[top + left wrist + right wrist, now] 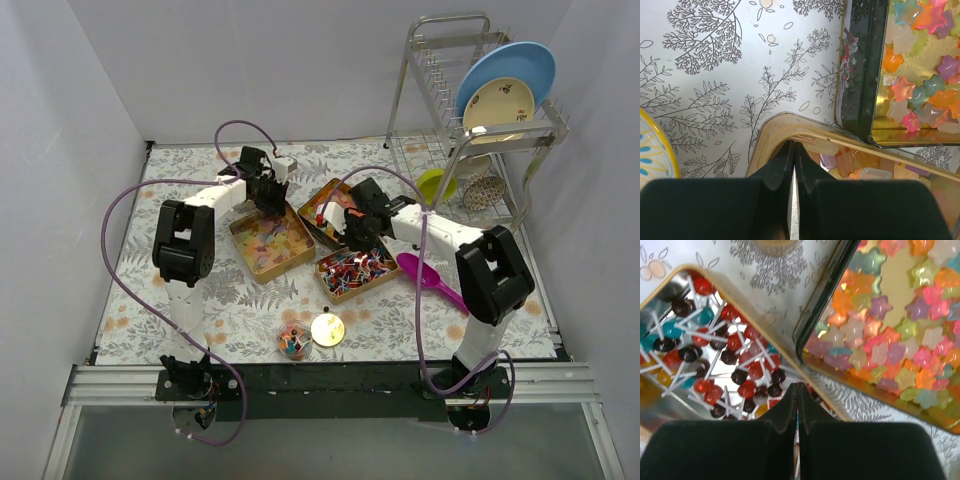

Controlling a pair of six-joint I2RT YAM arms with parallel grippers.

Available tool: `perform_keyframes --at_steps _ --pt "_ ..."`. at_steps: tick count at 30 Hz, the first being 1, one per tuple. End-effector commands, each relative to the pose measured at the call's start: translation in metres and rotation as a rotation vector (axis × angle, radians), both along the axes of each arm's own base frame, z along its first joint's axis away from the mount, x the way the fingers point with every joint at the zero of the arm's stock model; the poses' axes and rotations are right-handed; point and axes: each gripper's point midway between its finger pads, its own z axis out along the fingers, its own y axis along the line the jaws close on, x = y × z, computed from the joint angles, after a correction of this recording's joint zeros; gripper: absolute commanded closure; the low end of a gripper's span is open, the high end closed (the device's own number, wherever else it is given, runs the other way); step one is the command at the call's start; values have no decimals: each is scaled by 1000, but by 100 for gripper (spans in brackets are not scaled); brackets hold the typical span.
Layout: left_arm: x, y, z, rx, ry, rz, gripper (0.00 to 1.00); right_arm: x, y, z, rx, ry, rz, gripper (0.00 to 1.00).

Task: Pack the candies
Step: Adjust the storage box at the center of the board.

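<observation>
The candies sit in three gold tins in the middle of the table: pale gummies in the left tin, bright star jellies in the dark-walled middle tin, and red, dark and teal sweets on white sticks in the near tin. The left gripper has its fingers pressed together, tips right at the far corner of the left tin's rim. The right gripper is likewise closed, tips down on the near tin's rim close to where the middle tin's corner comes in. Whether either pair actually has the thin wall pinched between the pads cannot be told from these views. The step in hand looks like taking hold of a tin by its edge to steady or shift it. To do that well, the bite should go deep enough on the wall that the metal cannot slip out, and any pull should stay low and level along the cloth. A lift at one corner would tip loose sweets over the far side. The right side needs the most care, since the two tins there lie just beside each other and a sideways drag could shove the jellies' tin along with it. A small pot of sweets and the gold lid lie toward the near edge, clear of both arms; the magenta scoop lies right of the near tin, its handle under the right arm.
</observation>
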Motion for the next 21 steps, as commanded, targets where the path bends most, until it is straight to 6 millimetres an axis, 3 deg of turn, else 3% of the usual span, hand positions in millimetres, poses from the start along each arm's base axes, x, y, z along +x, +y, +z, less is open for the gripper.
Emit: perform_keyframes --at_steps 1,9,14,17,20,21 --pt "18 -3 12 -33 -47 -3 100 22 25 5 37 -31 13 99" --pt "38 -11 16 -80 -42 18 100 53 43 0 43 -61 -17 99" --pt "50 -17 29 -111 -63 15 100 79 58 15 76 -129 -36 99" --pt "52 -23 50 -155 -69 10 93 83 59 21 83 -139 -49 99" --pt "50 -22 78 -185 -36 55 73 78 55 35 95 -152 -57 99" --pt "44 -20 88 -186 -9 65 66 74 52 50 104 -170 -61 99"
